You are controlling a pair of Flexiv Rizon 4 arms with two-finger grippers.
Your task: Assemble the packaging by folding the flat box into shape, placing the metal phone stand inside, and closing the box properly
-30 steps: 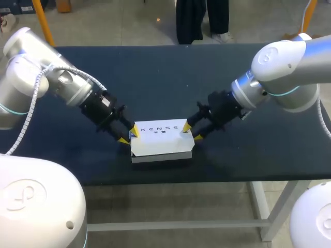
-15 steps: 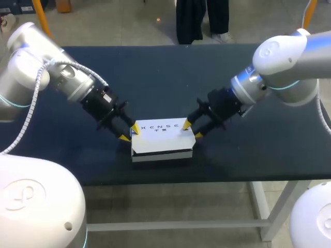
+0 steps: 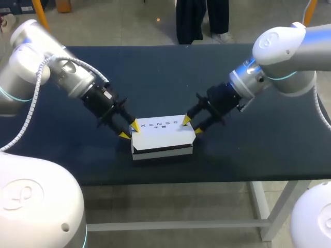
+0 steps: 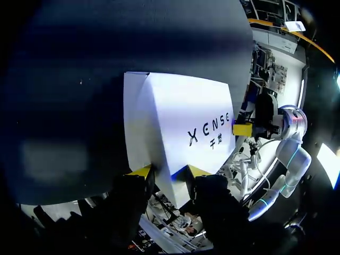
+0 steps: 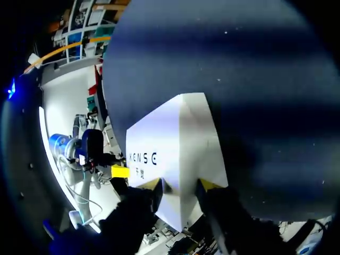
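Left gripper [image 3: 129,130] has its fingers closed on the lid's left end: one yellow tip rests on the top at the far left corner of the white box [image 3: 163,133], and the other sits just beside that end, lower down. In the left wrist view the box's end edge runs in between the two tips. Right gripper [image 3: 192,125] mirrors this at the right end, with one tip on the top panel and one just off the end, the corner edge between them. The box lies near the front middle of the dark table [image 3: 165,77], already folded into shape. Its lid [image 3: 161,127] is partly raised, with a dark gap along the front face. The phone stand is not visible, so I cannot tell whether it is inside. The box's long axis runs left to right, straight from one gripper to the other. Each arm holds its own end and neither is nearer. The step looks like opening. The next move probably needs an even lift at both ends, or the lid may tip or the box slide sideways.
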